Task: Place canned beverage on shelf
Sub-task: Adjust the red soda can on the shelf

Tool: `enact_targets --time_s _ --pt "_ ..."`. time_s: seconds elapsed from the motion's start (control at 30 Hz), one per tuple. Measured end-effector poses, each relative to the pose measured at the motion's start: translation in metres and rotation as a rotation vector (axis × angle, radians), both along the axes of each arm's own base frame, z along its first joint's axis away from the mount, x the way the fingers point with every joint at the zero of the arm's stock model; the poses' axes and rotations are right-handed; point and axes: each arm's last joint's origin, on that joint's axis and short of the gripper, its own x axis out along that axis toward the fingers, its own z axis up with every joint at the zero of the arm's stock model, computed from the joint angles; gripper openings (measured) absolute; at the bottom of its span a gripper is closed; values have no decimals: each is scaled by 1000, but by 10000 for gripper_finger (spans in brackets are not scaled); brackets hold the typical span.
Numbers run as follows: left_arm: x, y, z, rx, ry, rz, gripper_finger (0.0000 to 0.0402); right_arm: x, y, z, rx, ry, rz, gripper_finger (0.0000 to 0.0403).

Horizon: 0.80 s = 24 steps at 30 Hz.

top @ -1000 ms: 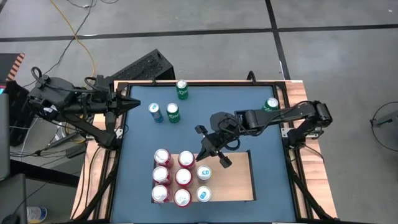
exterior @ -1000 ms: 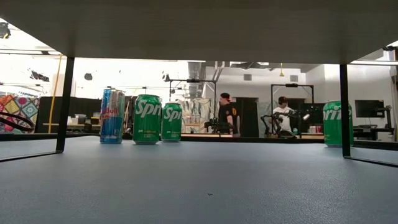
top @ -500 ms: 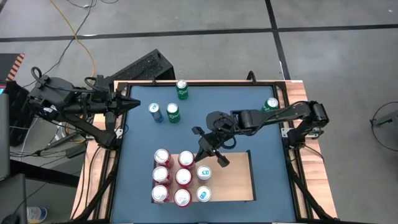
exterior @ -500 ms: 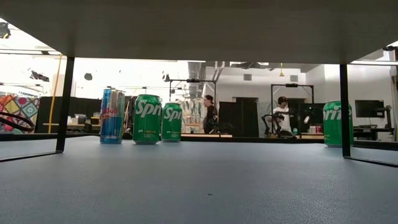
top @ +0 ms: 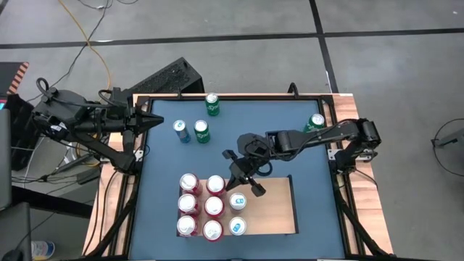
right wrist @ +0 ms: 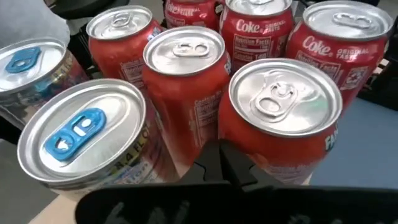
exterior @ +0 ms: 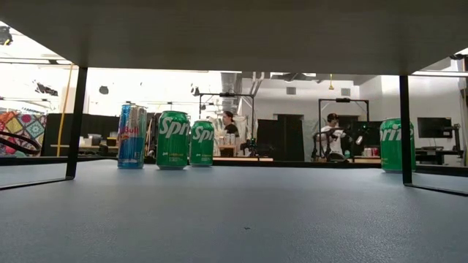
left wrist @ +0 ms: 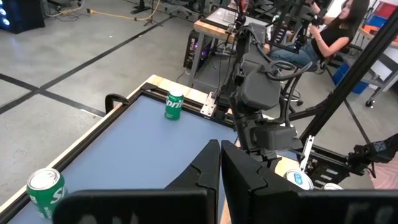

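Note:
The shelf (top: 275,210) is a pale tan board standing on black legs above the blue table. On its left part stand several red cans (top: 213,206) and two silver cans with blue tabs (top: 238,201), all upright. My right gripper (top: 234,176) hangs shut over the shelf's far edge. In the right wrist view its tips (right wrist: 219,160) sit low between a red can (right wrist: 280,112) and another red can (right wrist: 183,81). My left gripper (top: 161,118) waits shut over the table's far left edge. Three green cans (top: 201,131) and a blue can (top: 181,130) stand loose on the table. My right gripper's shut fingertips (right wrist: 214,163) slant down from the far right, close beside the nearest red cans' walls (right wrist: 249,158). I cannot tell whether they touch a can. All the cans stand upright.
Green cans stand at the far edge (top: 212,104) and far right corner (top: 316,122). The shelf's right half (top: 272,214) is bare board. A wooden frame with black rails (top: 341,188) borders the table. People sit and walk in the room behind (exterior: 333,135).
My right gripper has edged toward the table's left and sunk a little, closer to the cans on the shelf, staying shut. The cans have kept their places.

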Motion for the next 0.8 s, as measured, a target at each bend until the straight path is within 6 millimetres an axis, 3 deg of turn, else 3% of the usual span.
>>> enact_targets --time_s 0.4,0.6,0.8 --pt "0 1 0 8 -1 20 0 -5 -3 4 -7 29 -49 0" --pt "12 -8 0 90 21 -82 0 -33 -10 42 -61 38 -156 0" --pt "54 -48 -12 245 115 -254 0 -70 -9 74 -119 48 -268 0"
